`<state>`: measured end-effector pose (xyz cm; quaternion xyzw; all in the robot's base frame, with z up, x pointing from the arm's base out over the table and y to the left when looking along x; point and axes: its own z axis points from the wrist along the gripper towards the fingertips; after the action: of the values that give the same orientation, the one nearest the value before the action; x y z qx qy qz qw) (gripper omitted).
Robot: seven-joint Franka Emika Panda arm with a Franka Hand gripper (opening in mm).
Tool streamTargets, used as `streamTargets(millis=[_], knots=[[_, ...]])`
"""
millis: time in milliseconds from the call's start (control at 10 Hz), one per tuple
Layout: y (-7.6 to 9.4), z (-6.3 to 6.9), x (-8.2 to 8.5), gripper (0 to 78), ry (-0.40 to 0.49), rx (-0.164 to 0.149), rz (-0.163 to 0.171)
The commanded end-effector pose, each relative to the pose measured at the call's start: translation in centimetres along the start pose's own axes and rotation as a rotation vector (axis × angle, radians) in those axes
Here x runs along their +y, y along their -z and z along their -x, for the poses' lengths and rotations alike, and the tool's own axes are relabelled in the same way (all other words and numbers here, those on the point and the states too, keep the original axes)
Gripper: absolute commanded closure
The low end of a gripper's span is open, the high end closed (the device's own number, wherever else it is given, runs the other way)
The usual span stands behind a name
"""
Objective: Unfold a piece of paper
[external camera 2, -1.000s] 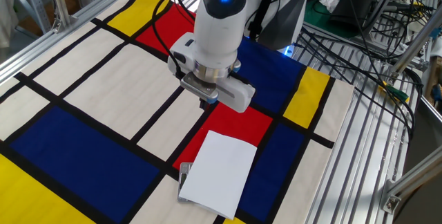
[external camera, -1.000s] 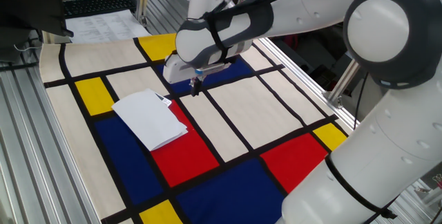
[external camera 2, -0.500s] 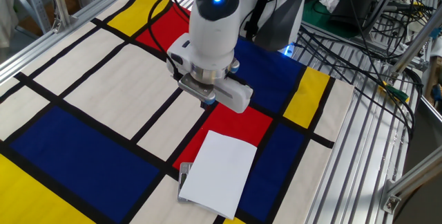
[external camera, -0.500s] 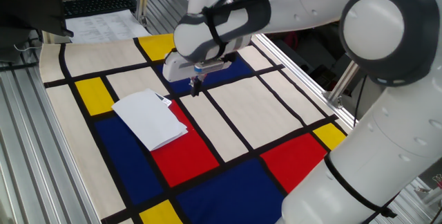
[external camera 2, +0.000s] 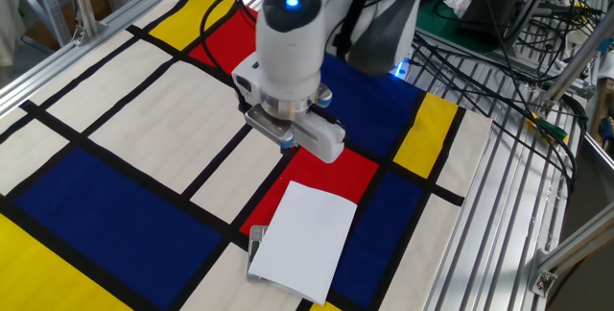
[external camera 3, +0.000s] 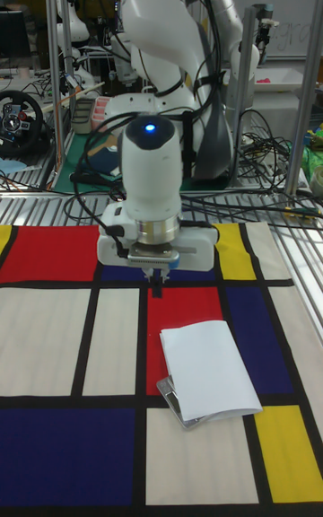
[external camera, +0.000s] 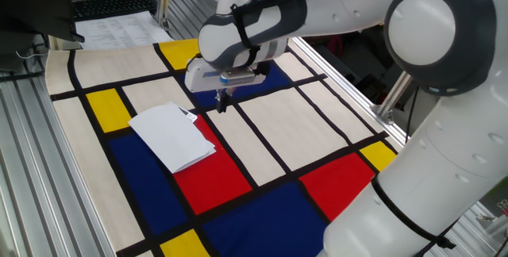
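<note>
The piece of paper (external camera: 173,134) is a blank white sheet lying folded and flat on the colour-block cloth, over a red and a blue patch. It also shows as the piece of paper (external camera 2: 305,234) and the piece of paper (external camera 3: 208,367). My gripper (external camera: 223,102) hangs above the cloth, a short way beyond the sheet's far edge, clear of it. Its fingers point down, are pressed together and hold nothing. From the front the gripper (external camera 3: 157,284) stands above the red patch. In the other fixed view the wrist body (external camera 2: 288,57) hides most of the fingers.
A small grey flat block (external camera 3: 175,400) pokes out from under the paper's edge, seen also as the grey block (external camera 2: 255,249). Printed sheets (external camera: 119,27) and a keyboard (external camera: 111,5) lie beyond the cloth. Cables (external camera 2: 499,42) and metal rails border the table.
The gripper has hardly moved above the cloth. The paper has not moved.
</note>
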<state>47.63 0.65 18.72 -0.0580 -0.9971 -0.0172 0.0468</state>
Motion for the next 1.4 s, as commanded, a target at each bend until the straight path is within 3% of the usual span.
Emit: streamTargets(millis=[100,400,600,700,900,1100,1200,1400], knots=[[-2.1,-0.7,-0.6,77.6,-0.013,0.0,0.033],[-5.2,-0.7,-0.3,77.6,0.027,-0.017,0.035],[-6.7,-0.6,-0.1,77.6,0.05,-0.03,0.056],[-7.7,-0.5,0.0,77.6,0.047,-0.051,0.069],[-7.8,-0.4,0.1,77.6,0.04,-0.076,0.104],[-7.9,-0.4,0.2,77.6,0.032,-0.088,0.114],[-7.9,-0.4,0.2,0.2,0.032,-0.088,0.114],[-7.9,-0.4,0.2,0.2,0.032,-0.088,0.114]])
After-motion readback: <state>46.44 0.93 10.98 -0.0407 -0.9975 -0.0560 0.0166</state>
